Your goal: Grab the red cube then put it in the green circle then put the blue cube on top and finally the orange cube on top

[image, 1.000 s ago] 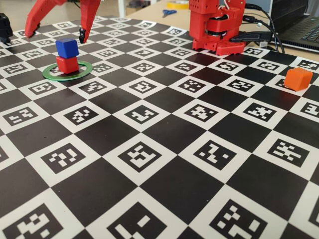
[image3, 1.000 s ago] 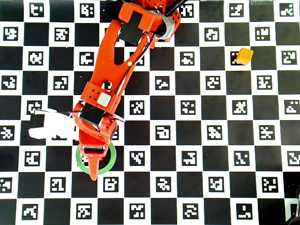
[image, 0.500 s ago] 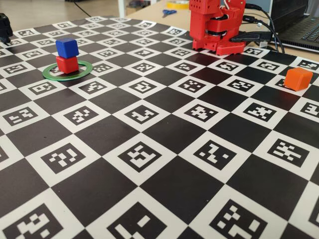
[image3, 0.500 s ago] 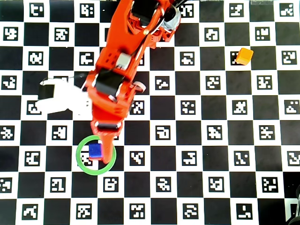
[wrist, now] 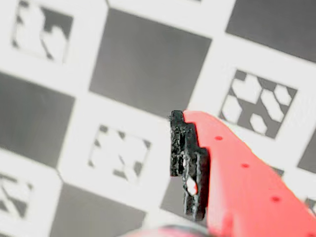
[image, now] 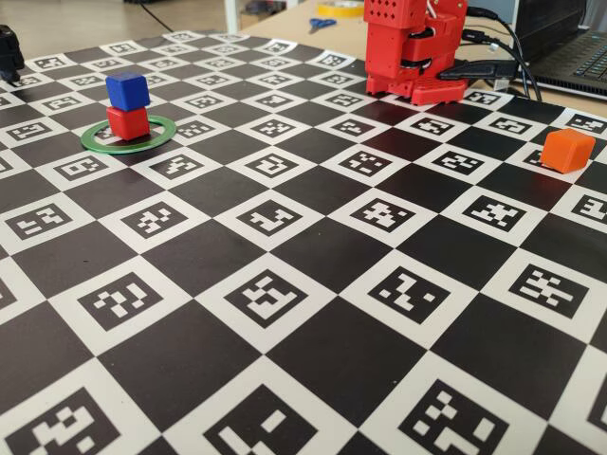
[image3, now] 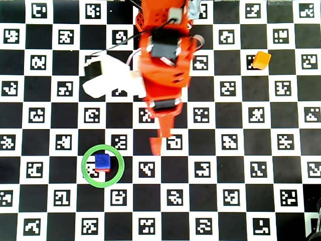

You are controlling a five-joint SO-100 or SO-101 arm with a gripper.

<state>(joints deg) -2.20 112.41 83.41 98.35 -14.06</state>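
In the fixed view the blue cube point(image: 127, 91) sits on top of the red cube point(image: 128, 122), inside the green circle point(image: 152, 138) at the far left. From overhead, the blue cube point(image3: 102, 160) covers nearly all of the red cube point(image3: 103, 170) within the green circle point(image3: 86, 174). The orange cube point(image: 567, 150) point(image3: 261, 59) lies alone at the right. My gripper point(image3: 157, 146) hangs high over the board, right of and above the ring in the overhead view, open and empty. In the wrist view only one red finger with its black pad point(wrist: 187, 163) shows, over bare checkered board.
The red arm base point(image: 413, 52) stands at the board's far edge, with cables and a laptop point(image: 569, 47) to its right. Scissors point(image: 321, 24) lie on the table behind. The white camera housing point(image3: 108, 80) sticks out from the arm's right side.
My gripper has lifted away from the stack and swung right and back toward the base, leaving the fixed view. The blue cube stays on the red cube.
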